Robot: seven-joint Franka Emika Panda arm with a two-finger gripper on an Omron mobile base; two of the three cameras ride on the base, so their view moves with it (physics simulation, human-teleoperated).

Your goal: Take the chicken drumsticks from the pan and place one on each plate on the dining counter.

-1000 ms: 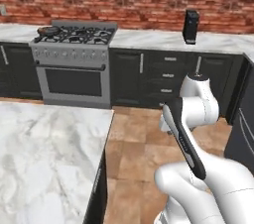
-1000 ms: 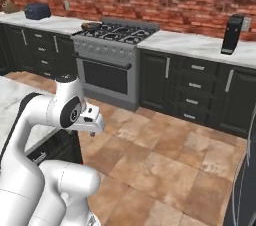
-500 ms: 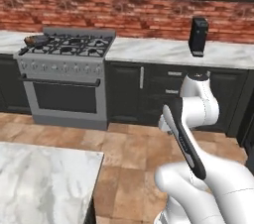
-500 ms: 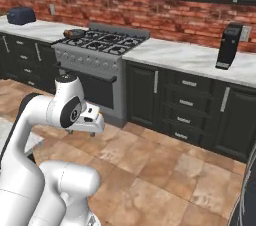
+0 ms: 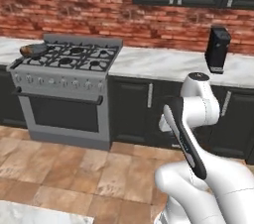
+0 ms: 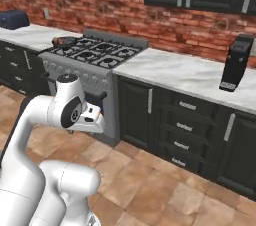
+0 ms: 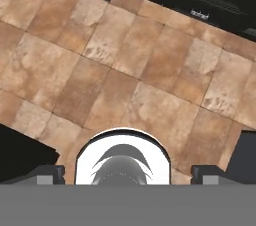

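Observation:
The dark pan (image 5: 31,50) sits on the stove's front left burner, with golden-brown chicken drumsticks (image 5: 35,48) in it. From the right base view the pan (image 6: 64,41) is at the stove's left edge. My gripper (image 7: 128,174) is open, its dark fingertips (image 7: 48,173) wide apart with nothing between them. It points down at the tiled floor, well short of the stove. A sliver of the dining counter (image 5: 34,215) shows at the bottom left. The plates are out of view.
The grey stove (image 5: 69,64) stands between dark cabinets under a marble worktop (image 5: 158,64). A tall black appliance (image 5: 218,49) stands on that worktop at the right. A dark toaster (image 6: 12,18) sits far left. Brown tiled floor (image 7: 125,70) lies between me and the cabinets.
The base has driven on, so the whole scene has shifted. The stove is nearer and the dining counter has slid to the bottom left. The arm keeps its pose and the gripper stays open.

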